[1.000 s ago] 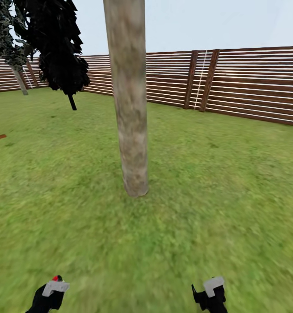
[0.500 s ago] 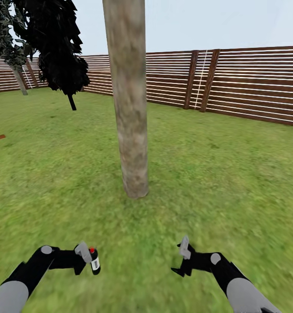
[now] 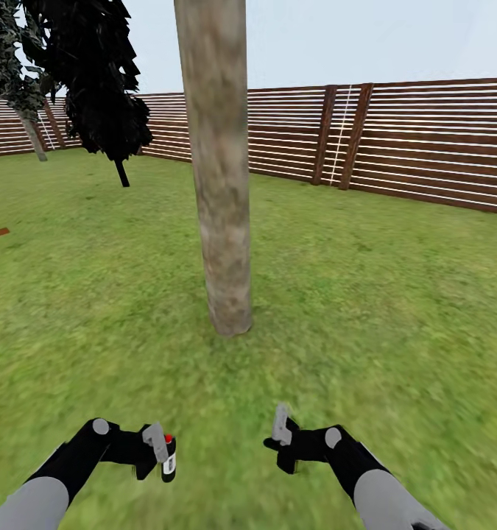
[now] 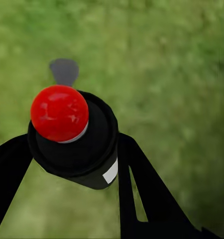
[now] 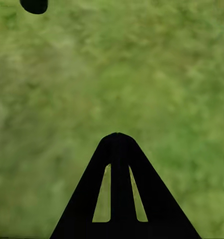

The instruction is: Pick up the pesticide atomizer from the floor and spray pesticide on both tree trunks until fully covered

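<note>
Fingers of the left gripper pinch the pesticide atomizer by its dark body, low over the lawn, with the red top pointing up. The left wrist view shows the bottle seated between the two black fingers. Fingers of the right gripper are pressed together on nothing, hanging over grass.

Risks, as judged: the bottle is small and round and held only by its sides, so a quick swing of the arm could let it twist or slip onto the grass. The tree trunk stands ahead of both arms, well apart from the bottle; spray released from this low position would probably fall short or reach only the base, leaving the upper bark bare. No white speckles show on the trunk yet.

Appearance of the atomizer: near-black cylinder, glossy red ball-shaped cap, small white label on its side, about as wide as the gap between the fingers.
</note>
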Controlling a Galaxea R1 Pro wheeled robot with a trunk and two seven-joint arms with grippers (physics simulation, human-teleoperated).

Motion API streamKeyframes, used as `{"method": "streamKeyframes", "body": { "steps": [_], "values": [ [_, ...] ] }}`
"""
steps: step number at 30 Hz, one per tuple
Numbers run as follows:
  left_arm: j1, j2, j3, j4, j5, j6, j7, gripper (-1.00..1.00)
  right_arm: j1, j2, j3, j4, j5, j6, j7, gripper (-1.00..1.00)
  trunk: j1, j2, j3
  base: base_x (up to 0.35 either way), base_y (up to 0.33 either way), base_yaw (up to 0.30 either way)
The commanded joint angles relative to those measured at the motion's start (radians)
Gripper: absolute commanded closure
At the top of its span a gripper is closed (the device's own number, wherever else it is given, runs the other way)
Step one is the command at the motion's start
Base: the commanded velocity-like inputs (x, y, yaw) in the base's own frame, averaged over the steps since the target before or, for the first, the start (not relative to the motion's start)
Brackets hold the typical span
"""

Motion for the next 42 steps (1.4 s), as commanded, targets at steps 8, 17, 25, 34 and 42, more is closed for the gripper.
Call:
{"method": "streamKeyframes", "body": {
  "steps": [8, 17, 25, 34, 42],
  "values": [
    [0.0, -0.055, 0.007, 0.006, -0.096, -0.007, -0.003, 1.0, -0.001, 0.034, 0.068, -0.003, 0.009, -0.004, 0.006, 1.0, 0.0, 0.0, -0.001, 0.0, 0.0, 0.0],
    [0.001, -0.07, -0.081, 0.014, -0.117, -0.009, 0.003, 1.0, -0.001, 0.034, 0.069, 0.0, 0.007, -0.003, 0.007, 1.0, 0.0, 0.0, -0.001, 0.0, 0.0, 0.0],
    [0.001, -0.096, -0.134, 0.018, -0.104, -0.009, 0.066, 1.0, -0.004, 0.034, 0.07, -0.001, 0.006, -0.004, 0.023, 1.0, 0.0, 0.0, -0.001, 0.0, 0.0, 0.0],
    [0.002, -0.121, -0.134, 0.019, -0.102, -0.009, 0.141, 1.0, -0.019, 0.034, 0.069, -0.003, 0.003, -0.004, 0.108, 1.0, 0.0, 0.0, -0.001, 0.0, 0.0, 0.0],
    [0.004, -0.166, -0.136, 0.048, -0.111, -0.013, 0.142, 1.0, -0.019, 0.034, 0.069, -0.003, 0.003, -0.004, 0.108, 1.0, 0.0, 0.0, -0.001, 0.0, 0.0, 0.0]
  ]
}}
